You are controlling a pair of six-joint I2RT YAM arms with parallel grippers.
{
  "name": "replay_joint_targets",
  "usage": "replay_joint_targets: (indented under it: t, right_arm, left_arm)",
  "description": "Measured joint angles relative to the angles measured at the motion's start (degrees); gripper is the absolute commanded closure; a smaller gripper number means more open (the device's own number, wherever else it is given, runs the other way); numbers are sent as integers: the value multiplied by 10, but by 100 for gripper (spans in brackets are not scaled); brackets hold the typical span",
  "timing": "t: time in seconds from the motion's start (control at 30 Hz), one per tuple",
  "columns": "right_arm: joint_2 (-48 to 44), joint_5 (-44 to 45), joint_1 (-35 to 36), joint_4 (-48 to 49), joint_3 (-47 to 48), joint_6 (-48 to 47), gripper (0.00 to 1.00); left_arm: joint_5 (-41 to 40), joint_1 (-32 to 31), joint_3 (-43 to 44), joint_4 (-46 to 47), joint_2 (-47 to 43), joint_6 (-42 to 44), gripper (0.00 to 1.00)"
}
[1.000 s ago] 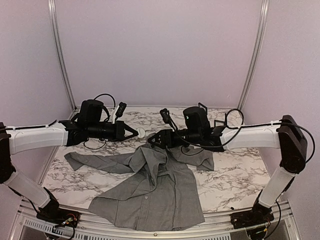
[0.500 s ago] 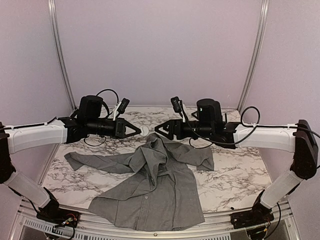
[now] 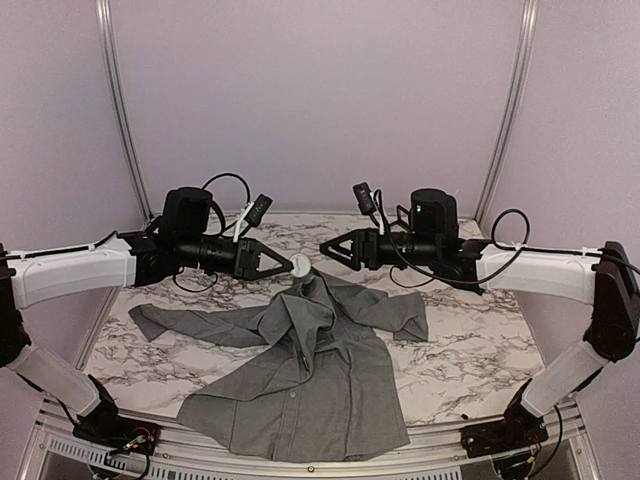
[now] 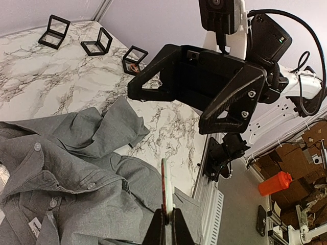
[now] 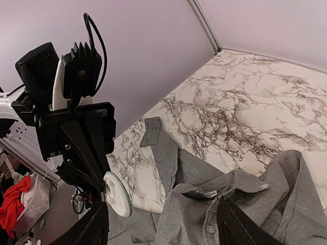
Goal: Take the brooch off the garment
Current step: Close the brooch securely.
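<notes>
Left claw [image 3: 284,265]: clamped on white round brooch [image 3: 300,264] | right claw [image 3: 325,248]: wide open, empty | grey shirt [image 3: 310,370]: spread on marble table [image 3: 470,350]

A: Item one, left arm?
B: Raised, reaching inward. Left gripper [image 3: 286,265] pinched tight on the brooch [image 3: 300,264].
A: Item two, right arm?
B: Raised, facing the left. Right gripper [image 3: 330,250] spread wide, empty.

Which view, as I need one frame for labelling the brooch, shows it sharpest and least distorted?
Right wrist: the brooch shows its round face, fairly sharp, in soft even light. Left wrist: edge-on, only a thin sliver, with wide-angle stretch toward the borders. Top external: small, little detail.
</notes>
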Motion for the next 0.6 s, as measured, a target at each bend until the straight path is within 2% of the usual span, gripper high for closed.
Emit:
replay_joint_targets:
  t: [0.43, 0.6]
  right_arm:
    - [31, -97, 2, 9, 7, 0, 35]
    - [52, -115, 12, 11, 29, 0, 41]
  left_arm:
    - [16, -13, 8, 0, 9, 10, 100]
    - [25, -15, 8, 1, 14, 10, 100]
